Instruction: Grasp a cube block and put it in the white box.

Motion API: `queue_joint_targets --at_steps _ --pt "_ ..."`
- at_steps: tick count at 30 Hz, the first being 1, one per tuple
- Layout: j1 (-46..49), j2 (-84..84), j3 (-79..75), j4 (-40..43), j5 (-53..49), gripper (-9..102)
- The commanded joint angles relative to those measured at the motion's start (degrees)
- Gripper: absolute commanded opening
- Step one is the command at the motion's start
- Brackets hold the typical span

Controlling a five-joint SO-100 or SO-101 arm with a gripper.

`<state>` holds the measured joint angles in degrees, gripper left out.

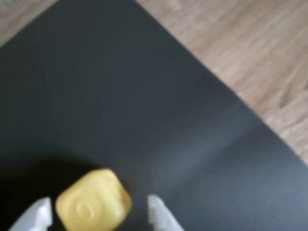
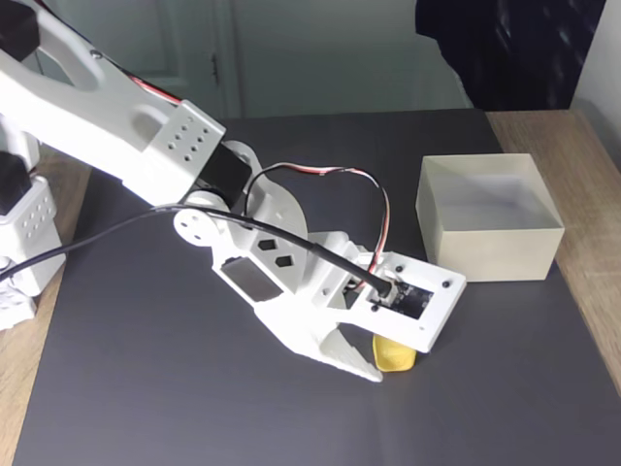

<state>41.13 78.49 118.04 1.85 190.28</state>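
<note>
The step in hand looked to be the grasp itself, and doing it well called for dropping the gripper (image 1: pixel 98 214) a little further so both fingertips reached below the cube's rounded top edges before closing. Closing slowly would matter, since the yellow cube block (image 1: pixel 94 200) sat turned on a diagonal between the jaws and could twist or squirt out if caught on its corners.

In the wrist view the jaws stood spread, one white fingertip (image 1: pixel 36 214) at about 9 o'clock from the cube and nearly touching it, the other (image 1: pixel 161 214) at about 3 o'clock with a clear gap of dark mat (image 1: pixel 120 96) between. The cube therefore lay off-centre, nearer the left-hand finger as that view showed it, its spiral-marked face upward.

In the fixed view the gripper (image 2: pixel 374 364) hung low over the mat, and the cube block (image 2: pixel 396 356) peeked out beneath the wrist camera housing. The white box (image 2: pixel 490 218) stood near, at roughly 1 o'clock from the cube, open-topped and apart from the arm.
</note>
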Motion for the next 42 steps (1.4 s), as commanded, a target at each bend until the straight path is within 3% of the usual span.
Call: queue_joint_targets --at_steps 1,26,34,42 --pt "-1.7 0.1 -2.7 -0.3 -0.1 25" --pt "-4.5 -0.4 -2.5 0.5 -0.4 11" --pt "-4.9 -0.1 -1.9 2.8 -0.1 0" --pt "-5.4 1.8 -0.5 3.8 -0.1 0"
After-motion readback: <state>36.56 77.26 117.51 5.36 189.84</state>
